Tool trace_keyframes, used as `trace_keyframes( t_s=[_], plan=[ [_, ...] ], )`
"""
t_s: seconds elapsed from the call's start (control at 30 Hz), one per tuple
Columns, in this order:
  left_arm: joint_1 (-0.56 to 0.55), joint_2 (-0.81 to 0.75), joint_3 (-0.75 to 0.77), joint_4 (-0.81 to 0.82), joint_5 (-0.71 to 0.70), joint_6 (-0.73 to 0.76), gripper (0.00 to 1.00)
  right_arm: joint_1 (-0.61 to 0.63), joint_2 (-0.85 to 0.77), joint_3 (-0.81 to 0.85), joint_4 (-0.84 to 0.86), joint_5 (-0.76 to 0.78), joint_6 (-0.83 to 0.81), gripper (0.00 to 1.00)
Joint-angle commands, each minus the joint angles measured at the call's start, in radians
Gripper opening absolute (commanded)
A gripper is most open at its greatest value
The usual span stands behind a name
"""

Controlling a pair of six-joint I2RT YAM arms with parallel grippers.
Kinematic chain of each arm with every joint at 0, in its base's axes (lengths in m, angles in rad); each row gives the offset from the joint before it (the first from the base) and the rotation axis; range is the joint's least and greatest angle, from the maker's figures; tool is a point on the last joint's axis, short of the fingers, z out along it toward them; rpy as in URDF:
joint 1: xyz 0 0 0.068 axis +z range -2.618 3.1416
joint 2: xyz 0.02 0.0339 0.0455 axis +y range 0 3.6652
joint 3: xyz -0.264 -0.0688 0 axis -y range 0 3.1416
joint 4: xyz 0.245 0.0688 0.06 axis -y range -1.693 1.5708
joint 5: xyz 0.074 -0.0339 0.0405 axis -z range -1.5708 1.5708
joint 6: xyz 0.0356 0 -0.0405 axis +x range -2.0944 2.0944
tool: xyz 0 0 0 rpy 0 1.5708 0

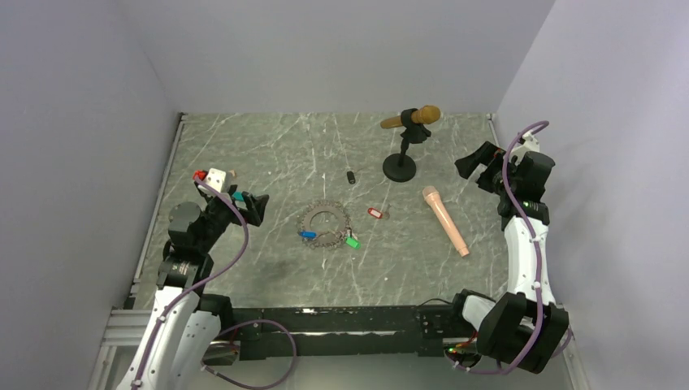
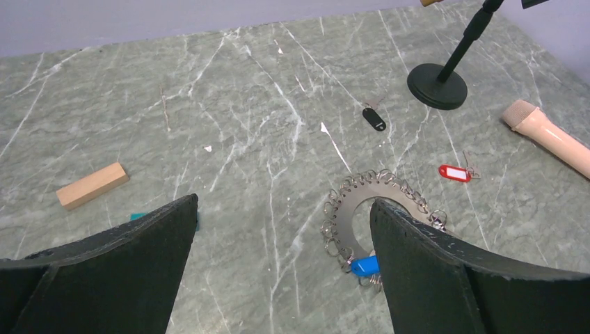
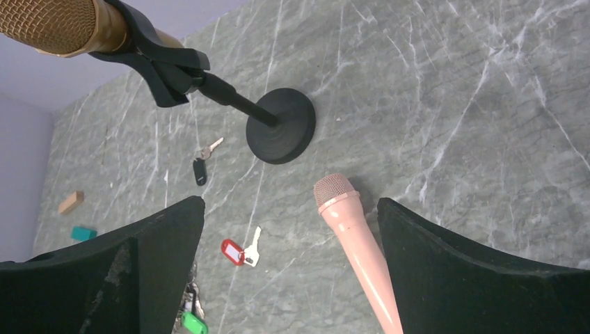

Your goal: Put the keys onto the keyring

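Observation:
The keyring (image 1: 323, 226) (image 2: 362, 205), a flat grey toothed ring edged with small wire loops, lies mid-table. A blue-tagged key (image 1: 307, 235) (image 2: 363, 266) rests at its near-left rim and a green-tagged key (image 1: 353, 242) (image 3: 195, 323) at its near-right rim. A red-tagged key (image 1: 374, 213) (image 2: 454, 172) (image 3: 234, 251) lies loose to the ring's right. A black-tagged key (image 1: 351, 177) (image 2: 374, 119) (image 3: 200, 171) lies farther back. My left gripper (image 1: 248, 205) (image 2: 284, 203) hovers open left of the ring, holding nothing. My right gripper (image 1: 475, 172) (image 3: 291, 203) is open and empty at the far right.
A pink microphone (image 1: 445, 220) (image 3: 358, 257) lies right of the red key. A gold microphone (image 1: 414, 118) sits in a black stand with a round base (image 1: 399, 168) (image 2: 437, 85) at the back. A tan block (image 2: 92, 186) and a teal block (image 3: 83, 233) lie at the left.

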Motion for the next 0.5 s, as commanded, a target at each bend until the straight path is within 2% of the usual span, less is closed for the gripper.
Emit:
trace_keyframes(
  t_s=[0.0,0.1,0.23,0.37,0.47],
  plan=[
    [0.005,-0.006,0.043,0.013,0.021,0.004,0.99,-0.007,-0.016,0.006,0.053,0.011,0.014,1.0],
    [0.005,-0.005,0.043,0.014,0.025,0.001,0.99,-0.006,-0.012,-0.006,0.065,-0.033,-0.009,1.0],
    [0.005,-0.004,0.046,0.011,0.028,-0.001,1.0,-0.007,-0.029,-0.051,0.116,-0.189,-0.081,1.0],
    [0.005,-0.005,0.047,0.011,0.033,-0.002,0.99,-0.007,-0.03,-0.111,0.188,-0.472,-0.207,1.0],
    [0.005,-0.005,0.049,0.009,0.036,-0.004,0.99,-0.004,-0.03,-0.146,0.233,-0.618,-0.272,1.0]
  ],
)
